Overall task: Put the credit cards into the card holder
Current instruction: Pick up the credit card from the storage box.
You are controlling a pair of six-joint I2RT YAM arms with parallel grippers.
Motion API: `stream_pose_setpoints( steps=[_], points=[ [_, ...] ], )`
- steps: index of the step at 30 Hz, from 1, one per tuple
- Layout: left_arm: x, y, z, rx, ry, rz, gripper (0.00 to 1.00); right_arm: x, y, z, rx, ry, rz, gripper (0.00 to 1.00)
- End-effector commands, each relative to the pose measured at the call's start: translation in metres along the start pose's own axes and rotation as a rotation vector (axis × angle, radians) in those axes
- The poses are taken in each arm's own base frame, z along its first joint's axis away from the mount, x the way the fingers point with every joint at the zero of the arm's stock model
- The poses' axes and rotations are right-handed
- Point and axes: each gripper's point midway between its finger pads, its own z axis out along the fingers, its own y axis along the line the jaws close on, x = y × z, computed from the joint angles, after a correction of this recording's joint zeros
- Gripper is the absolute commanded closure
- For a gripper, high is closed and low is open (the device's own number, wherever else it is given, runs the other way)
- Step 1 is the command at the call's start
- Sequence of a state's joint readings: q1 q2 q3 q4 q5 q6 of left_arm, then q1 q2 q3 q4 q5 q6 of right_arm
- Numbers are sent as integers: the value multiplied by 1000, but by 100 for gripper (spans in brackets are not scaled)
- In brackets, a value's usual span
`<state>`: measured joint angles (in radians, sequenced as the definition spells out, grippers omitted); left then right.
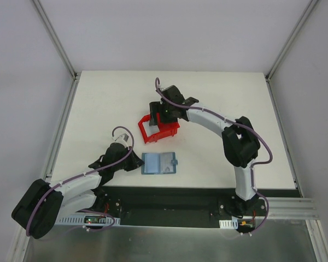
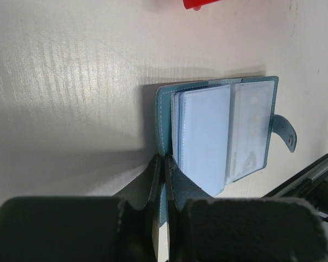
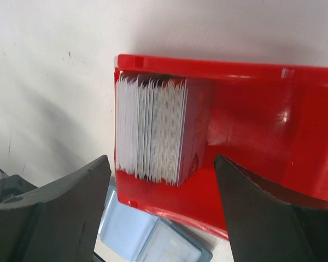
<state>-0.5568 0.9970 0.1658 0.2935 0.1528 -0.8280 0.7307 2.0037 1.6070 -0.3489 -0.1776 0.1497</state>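
The teal card holder (image 1: 159,163) lies open on the white table, its pale blue pockets up. In the left wrist view the card holder (image 2: 224,131) has a snap tab on its right side. My left gripper (image 1: 137,162) is shut on the holder's left cover edge, as the left wrist view shows (image 2: 165,166). A stack of white credit cards (image 3: 156,128) stands on edge in the left end of the red bin (image 3: 262,125). My right gripper (image 3: 163,169) is open and empty above the stack, one finger on each side. In the top view it (image 1: 165,116) hangs over the red bin (image 1: 153,131).
The holder (image 3: 147,240) shows below the bin in the right wrist view. A sliver of the red bin (image 2: 199,3) shows at the top of the left wrist view. The table's front edge with a dark rail (image 1: 169,196) lies just near of the holder.
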Motion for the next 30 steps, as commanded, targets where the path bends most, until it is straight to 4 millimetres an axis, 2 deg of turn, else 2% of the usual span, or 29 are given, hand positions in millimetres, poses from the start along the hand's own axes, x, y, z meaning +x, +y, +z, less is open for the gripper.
stream_pose_setpoints(
  steps=[1, 17, 21, 25, 30],
  points=[
    [-7, -6, 2, 5, -18, 6, 100, -17, 14, 1, -96, -3, -7, 21],
    [-5, -5, 4, -1, -6, 9, 100, -9, 7, 33, -158, 52, 63, 19],
    [-4, -4, 3, -3, -4, 6, 100, -9, 10, 32, -175, 58, 63, 19],
    [-6, -6, 3, 7, -8, 9, 100, -13, 22, 25, -233, 53, 57, 21],
    [-5, -7, 3, 5, -1, 9, 100, -16, 25, 19, -246, 46, 55, 23]
  ],
)
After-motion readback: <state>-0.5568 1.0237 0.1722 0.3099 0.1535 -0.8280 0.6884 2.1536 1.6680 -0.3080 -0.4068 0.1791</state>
